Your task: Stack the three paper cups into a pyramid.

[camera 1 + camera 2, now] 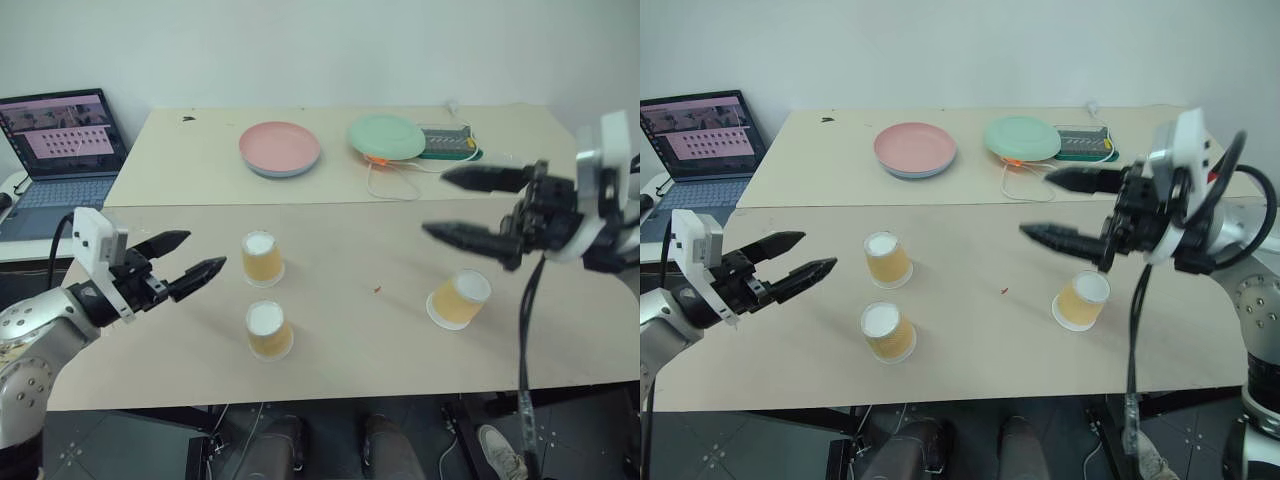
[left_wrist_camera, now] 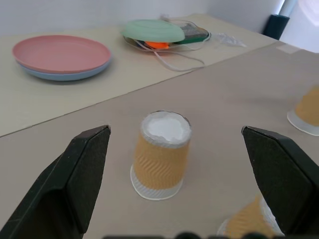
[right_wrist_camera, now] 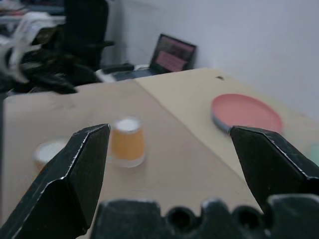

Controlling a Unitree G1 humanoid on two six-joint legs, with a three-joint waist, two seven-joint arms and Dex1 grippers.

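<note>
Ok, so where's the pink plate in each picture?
Left eye view: the pink plate sits on the far table, left of the green plate.
Right eye view: same spot, left of the green plate.
Left wrist view: beyond the paper cup framed by the open jaws.
Right wrist view: past that cup, on the far table.
Shared landmark: the paper cup nearest the plate.

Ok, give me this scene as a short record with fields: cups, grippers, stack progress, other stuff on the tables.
cups: three paper cups, all upside down and apart; far left cup, near left cup, right cup
left gripper: open, holds nothing, beside the left cups
right gripper: open, holds nothing, above the right cup
stack: not begun
far table: pink plate, green plate
laptop: open, at left
</note>
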